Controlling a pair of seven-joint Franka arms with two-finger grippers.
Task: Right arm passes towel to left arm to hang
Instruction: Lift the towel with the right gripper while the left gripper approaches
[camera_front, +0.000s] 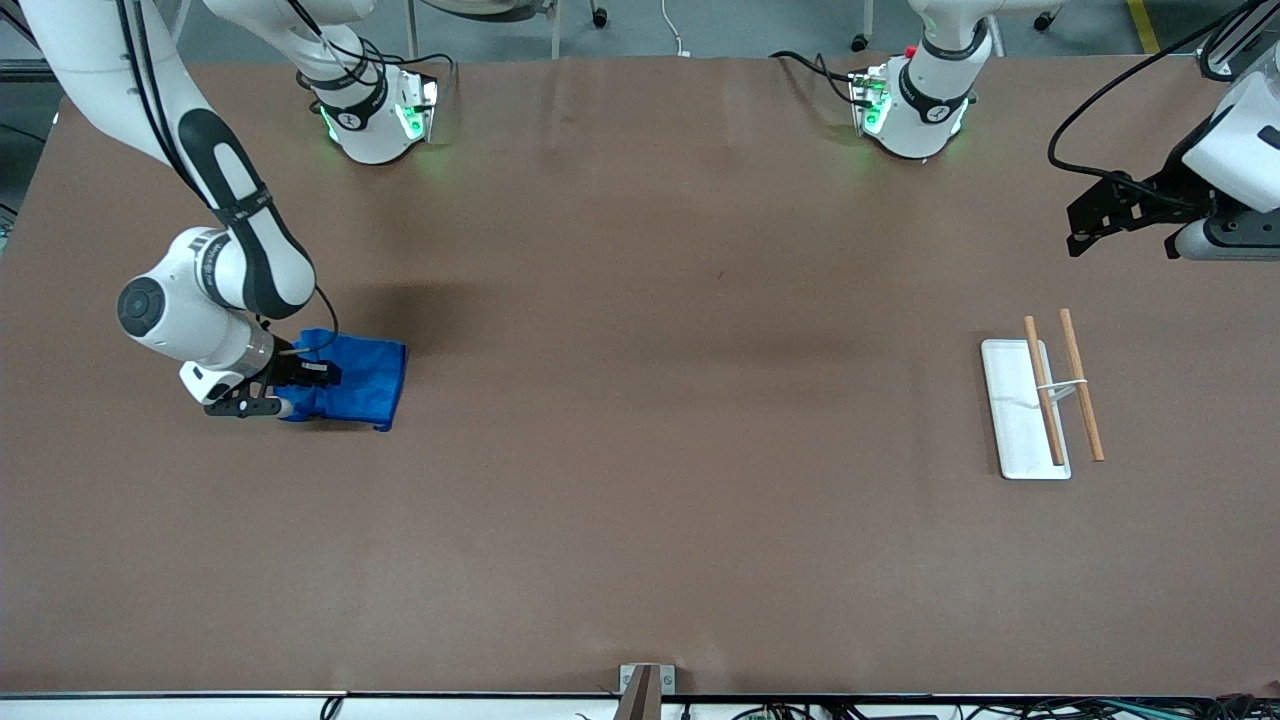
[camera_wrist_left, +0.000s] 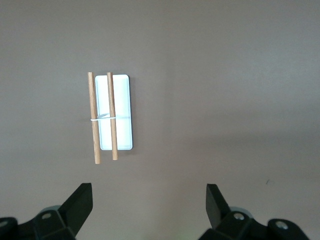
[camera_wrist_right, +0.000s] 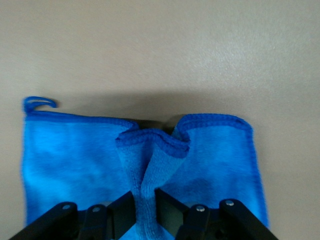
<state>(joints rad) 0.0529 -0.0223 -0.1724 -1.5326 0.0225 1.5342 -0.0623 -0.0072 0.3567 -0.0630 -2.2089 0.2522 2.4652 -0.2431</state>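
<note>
Blue towel lies at the left of the front frame on the brown desk, a ridge of it pinched in my right tool, while my left tool waits spread apart at upper right, above the rack.

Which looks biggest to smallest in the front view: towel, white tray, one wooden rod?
1. towel, bunched and partly hidden by the right gripper
2. white tray
3. wooden rod, the thinnest; the two rods look alike
</note>
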